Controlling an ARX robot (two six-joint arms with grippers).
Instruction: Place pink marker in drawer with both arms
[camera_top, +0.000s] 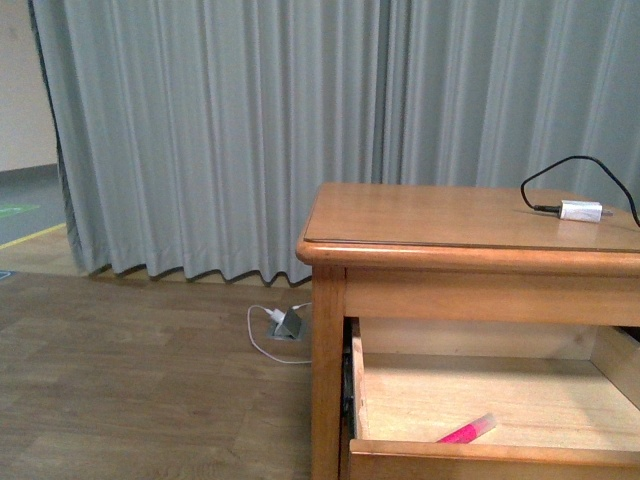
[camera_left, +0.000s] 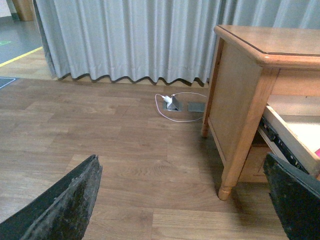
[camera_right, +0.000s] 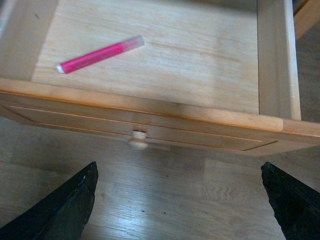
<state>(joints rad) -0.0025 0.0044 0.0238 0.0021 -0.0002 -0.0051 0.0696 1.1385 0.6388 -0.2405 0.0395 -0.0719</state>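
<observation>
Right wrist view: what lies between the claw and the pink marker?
The drawer front panel with its round wooden knob lies between the right claw and the pink marker; beyond it only bare drawer bottom. The right wrist view shows this.

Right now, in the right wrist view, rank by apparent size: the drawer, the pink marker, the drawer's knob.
1. drawer, fills most of the picture
2. pink marker, long but thin
3. knob, smallest, though it sits nearer the camera than the marker
</observation>
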